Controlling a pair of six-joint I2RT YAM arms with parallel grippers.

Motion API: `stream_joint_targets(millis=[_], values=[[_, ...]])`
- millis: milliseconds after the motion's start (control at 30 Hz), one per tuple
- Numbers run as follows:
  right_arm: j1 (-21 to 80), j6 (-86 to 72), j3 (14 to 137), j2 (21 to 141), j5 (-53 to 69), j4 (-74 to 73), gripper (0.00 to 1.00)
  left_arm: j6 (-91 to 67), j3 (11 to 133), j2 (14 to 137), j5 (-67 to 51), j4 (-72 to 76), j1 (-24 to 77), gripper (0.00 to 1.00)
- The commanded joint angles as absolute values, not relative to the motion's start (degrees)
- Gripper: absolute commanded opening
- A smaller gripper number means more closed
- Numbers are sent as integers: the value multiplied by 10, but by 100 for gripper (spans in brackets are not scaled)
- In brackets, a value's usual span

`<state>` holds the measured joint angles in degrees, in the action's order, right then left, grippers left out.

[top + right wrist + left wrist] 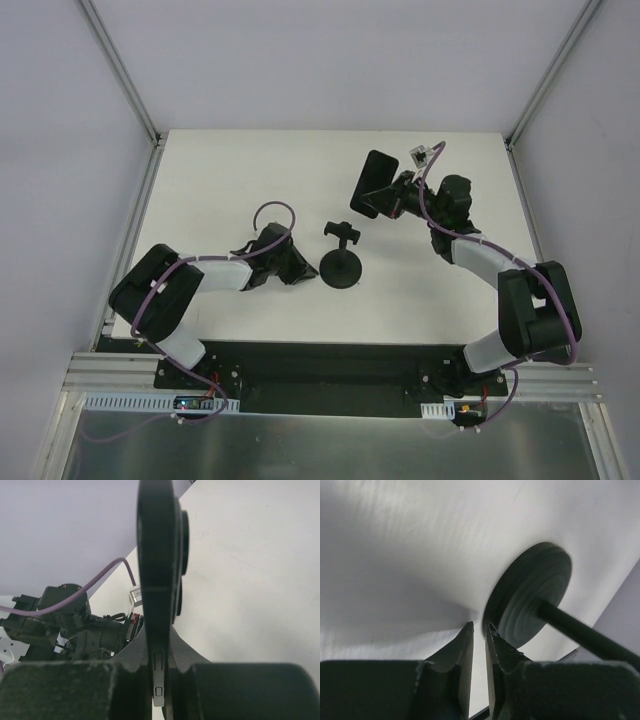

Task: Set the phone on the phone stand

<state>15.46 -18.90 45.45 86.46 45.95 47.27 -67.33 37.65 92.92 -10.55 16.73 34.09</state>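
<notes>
The phone (372, 183) is a black slab held on edge in my right gripper (398, 195), above the table's far right part. In the right wrist view the phone (157, 555) stands edge-on between the fingers, and the gripper (159, 635) is shut on its lower end. The phone stand (340, 268) stands mid-table on its round disc base, with the holder on top. My left gripper (303, 272) lies low just left of the base. In the left wrist view its jaws (480, 626) are nearly closed with nothing between them, the right fingertip at the rim of the disc (535, 595).
The white table (240, 170) is walled by grey panels on three sides. The stand's thin stem (580, 630) runs past my left gripper's right finger. The left arm (65, 615) shows behind the phone in the right wrist view.
</notes>
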Motion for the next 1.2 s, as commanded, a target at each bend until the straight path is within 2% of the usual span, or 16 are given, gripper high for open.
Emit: stream_joint_targets(millis=[0, 67, 167, 200, 233, 333, 467, 600, 633, 767, 867, 967, 1133, 1167], values=[[134, -179, 456, 808, 461, 497, 0, -732, 325, 869, -93, 158, 359, 15], [127, -142, 455, 781, 441, 439, 0, -722, 314, 851, -105, 160, 363, 16], [126, -67, 470, 738, 411, 323, 0, -679, 295, 792, -88, 140, 363, 25], [126, -54, 472, 727, 407, 303, 1, -659, 286, 735, -73, 139, 363, 29], [126, -42, 475, 716, 402, 269, 0, -623, 275, 701, -50, 130, 364, 47], [126, -4, 489, 686, 409, 197, 0, -517, 264, 565, 10, 113, 359, 76], [129, 28, 530, 670, 489, 135, 0, -371, 366, 496, -79, 75, 329, 88], [133, 24, 533, 637, 541, 129, 1, -324, 481, 536, -266, 76, 275, 90], [141, 24, 535, 630, 563, 125, 0, -317, 504, 551, -345, 79, 271, 90], [176, 29, 547, 606, 606, 124, 0, -313, 632, 636, -514, 98, 269, 89], [211, 39, 556, 606, 625, 121, 0, -316, 698, 695, -582, 108, 273, 76], [236, 45, 567, 615, 622, 115, 1, -316, 749, 739, -627, 108, 285, 71], [256, 51, 574, 628, 632, 113, 1, -289, 776, 761, -638, 105, 328, 60], [258, 51, 576, 633, 635, 113, 0, -288, 778, 763, -637, 105, 330, 54]])
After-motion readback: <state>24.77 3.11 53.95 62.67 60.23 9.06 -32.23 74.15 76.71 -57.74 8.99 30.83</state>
